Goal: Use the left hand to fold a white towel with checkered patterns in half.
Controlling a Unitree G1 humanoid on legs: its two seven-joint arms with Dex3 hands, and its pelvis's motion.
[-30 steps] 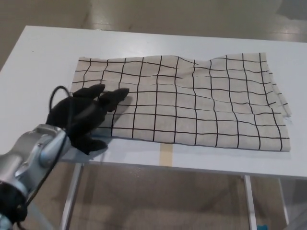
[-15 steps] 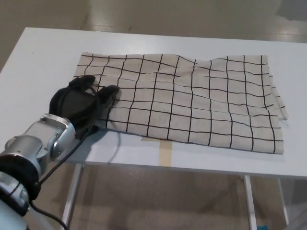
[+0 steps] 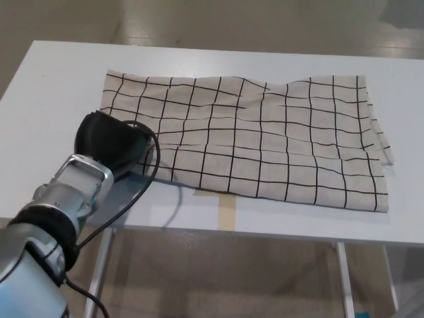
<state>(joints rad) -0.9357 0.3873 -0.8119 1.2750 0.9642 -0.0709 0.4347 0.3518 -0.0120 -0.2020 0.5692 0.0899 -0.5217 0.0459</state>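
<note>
Left hand, black and seen from the back, now lies over the near-left corner of the white towel with a black checkered grid, having drawn back slightly toward the edge over the last second; its fingers are hidden beneath the palm, so whether they pinch cloth cannot be told. The towel lies folded over on the white table, its near-left edge drawn slightly inward. Judged stage: securing the corner. The forearm rises from lower left, wrist bent downward.
</note>
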